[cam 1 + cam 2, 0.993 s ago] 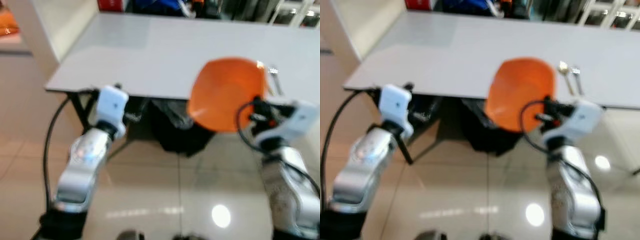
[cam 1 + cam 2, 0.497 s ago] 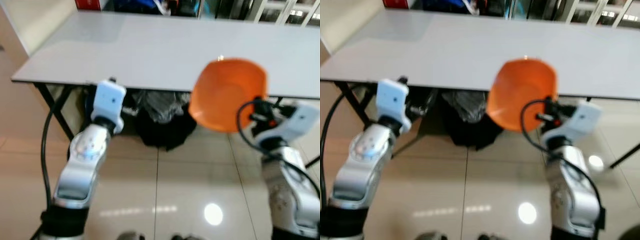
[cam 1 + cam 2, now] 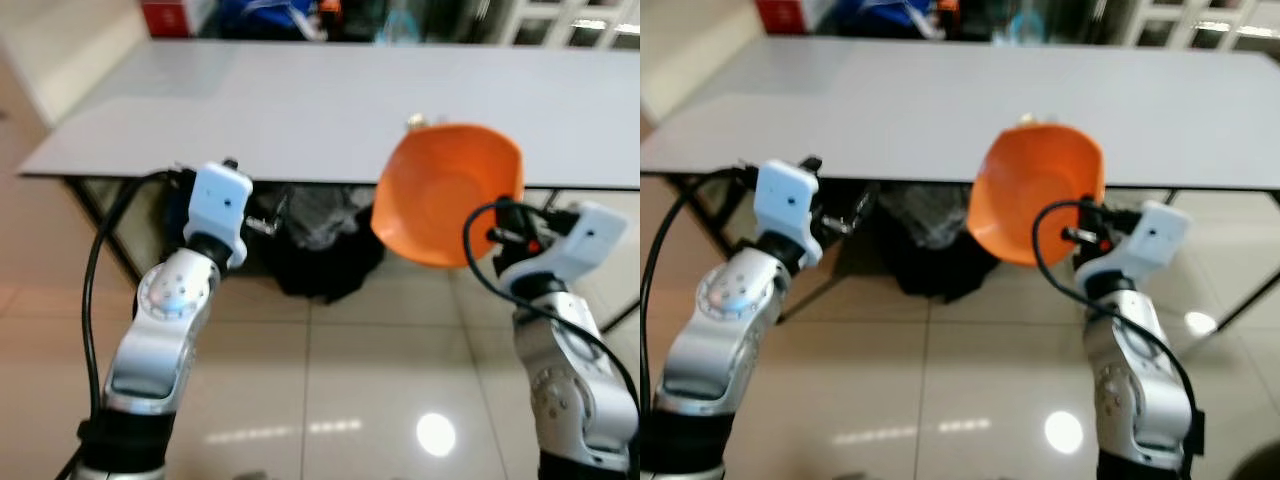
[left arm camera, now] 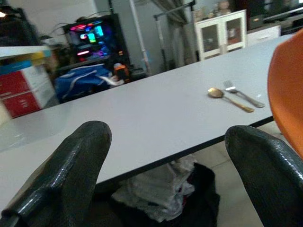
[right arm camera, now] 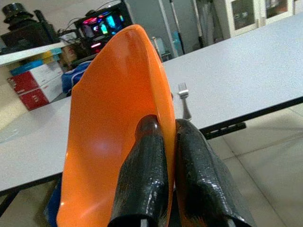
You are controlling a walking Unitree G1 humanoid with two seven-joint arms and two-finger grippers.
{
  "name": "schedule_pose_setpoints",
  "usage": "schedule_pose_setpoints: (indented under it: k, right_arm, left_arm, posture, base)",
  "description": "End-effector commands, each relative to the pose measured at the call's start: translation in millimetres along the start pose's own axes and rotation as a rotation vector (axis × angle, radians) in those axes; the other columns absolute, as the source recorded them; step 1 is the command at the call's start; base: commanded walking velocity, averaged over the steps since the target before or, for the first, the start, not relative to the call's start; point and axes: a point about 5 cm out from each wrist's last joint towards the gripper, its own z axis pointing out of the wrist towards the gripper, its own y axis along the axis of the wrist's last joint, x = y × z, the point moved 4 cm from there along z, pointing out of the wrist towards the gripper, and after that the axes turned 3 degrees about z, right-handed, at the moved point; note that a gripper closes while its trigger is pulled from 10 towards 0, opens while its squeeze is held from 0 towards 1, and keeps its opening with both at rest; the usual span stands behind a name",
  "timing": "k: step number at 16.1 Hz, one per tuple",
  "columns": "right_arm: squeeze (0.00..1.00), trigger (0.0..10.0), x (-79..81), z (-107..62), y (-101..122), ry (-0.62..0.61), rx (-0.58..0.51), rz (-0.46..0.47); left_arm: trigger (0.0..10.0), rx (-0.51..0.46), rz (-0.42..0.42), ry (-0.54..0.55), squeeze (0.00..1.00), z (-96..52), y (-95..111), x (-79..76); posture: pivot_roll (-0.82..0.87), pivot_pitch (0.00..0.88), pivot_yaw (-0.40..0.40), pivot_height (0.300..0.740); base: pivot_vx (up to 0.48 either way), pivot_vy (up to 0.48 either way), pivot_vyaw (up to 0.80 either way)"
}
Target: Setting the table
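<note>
An orange plate (image 3: pixel 447 190) stands tilted on edge in front of the white table's near edge (image 3: pixel 300 110). My right gripper (image 5: pixel 166 124) is shut on the plate's rim, one finger on each face. A gold spoon (image 4: pixel 226 97) and a silver fork (image 4: pixel 244 94) lie side by side on the table just behind the plate. My left gripper (image 4: pixel 168 137) is open with nothing between its fingers, held at the table's front edge to the left of the plate; its wrist (image 3: pixel 220 200) is a little higher than the tabletop.
A black bag with crumpled cloth (image 3: pixel 320 240) sits on the tiled floor under the table, between dark table legs (image 3: pixel 100 215). Red boxes (image 3: pixel 165 15) and a blue bag (image 4: pixel 87 80) lie beyond the far edge. White cabinets (image 4: pixel 222 30) stand further back.
The whole picture has shifted, so the camera has moved along the table's front. The plate stays in my right gripper and both arms keep their pose.
</note>
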Motion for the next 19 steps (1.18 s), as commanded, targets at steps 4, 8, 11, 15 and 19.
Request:
schedule_pose_setpoints:
  k: [4, 8, 11, 15, 19]
  right_arm:
    - [0.0, 10.0, -0.2, 0.9, 11.4, -0.005, -0.049, 0.009]
    - [0.0, 10.0, 0.0, 2.2, 12.6, -0.006, -0.054, 0.012]
    - [0.0, 10.0, -0.4, 2.3, 13.4, -0.007, -0.057, 0.017]
    - [0.0, 10.0, -5.2, 3.9, 15.2, -0.024, -0.059, 0.024]
    - [0.0, 10.0, -8.7, 5.0, 15.4, -0.037, -0.052, 0.028]
  left_arm:
    - [10.0, -0.002, -0.003, -0.02, 0.0, -0.3, 1.0, -1.8]
    - [10.0, 0.0, -0.01, -0.032, 0.0, -1.1, 0.8, -3.0]
    - [10.0, 0.01, -0.016, -0.049, 0.0, -2.3, -1.6, -6.0]
    - [10.0, 0.016, -0.021, -0.063, 0.0, -2.6, -2.6, -8.5]
    - [10.0, 0.017, -0.022, -0.074, 0.0, -2.4, -2.6, -10.4]
  posture:
    - [0.09, 0.053, 0.007, 0.74]
    - [0.09, 0.055, 0.007, 0.74]
    - [0.09, 0.057, 0.007, 0.74]
    - [0.09, 0.058, 0.005, 0.74]
    - [0.09, 0.058, 0.005, 0.74]
  base:
    - [0.452, 0.0, 0.0]
    - [0.452, 0.0, 0.0]
    - [0.458, 0.0, 0.0]
    - [0.458, 0.0, 0.0]
    - [0.458, 0.0, -0.52]
